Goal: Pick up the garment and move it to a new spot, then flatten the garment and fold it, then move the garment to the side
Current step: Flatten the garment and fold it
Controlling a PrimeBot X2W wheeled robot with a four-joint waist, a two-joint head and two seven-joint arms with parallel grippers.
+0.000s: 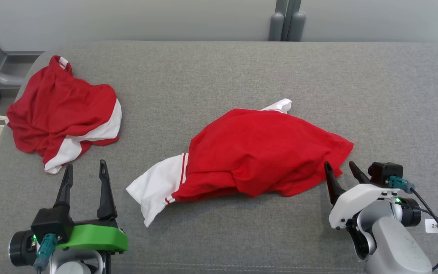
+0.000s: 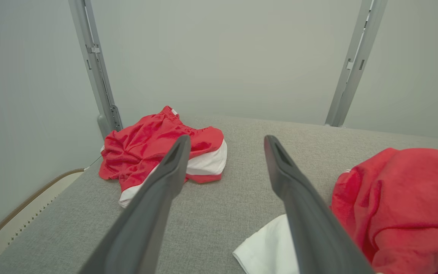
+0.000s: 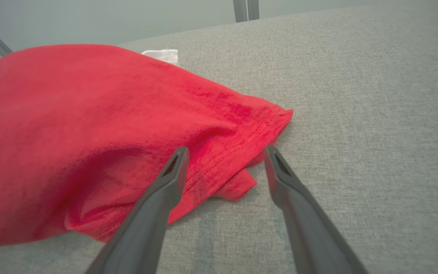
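Now left pincer (image 1: 85,164) gapes empty — right pincer (image 1: 338,164) likewise, beside the crumpled red garment (image 1: 261,152).

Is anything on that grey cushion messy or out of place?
Yes: the red shirt in the middle lies bunched, one white sleeve sticking out. A second red-and-white garment sits crumpled at the far left. Nothing looks torn or spilled.

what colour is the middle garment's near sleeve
The sleeve is white with thin red stripes at its seam; clearest in head view.
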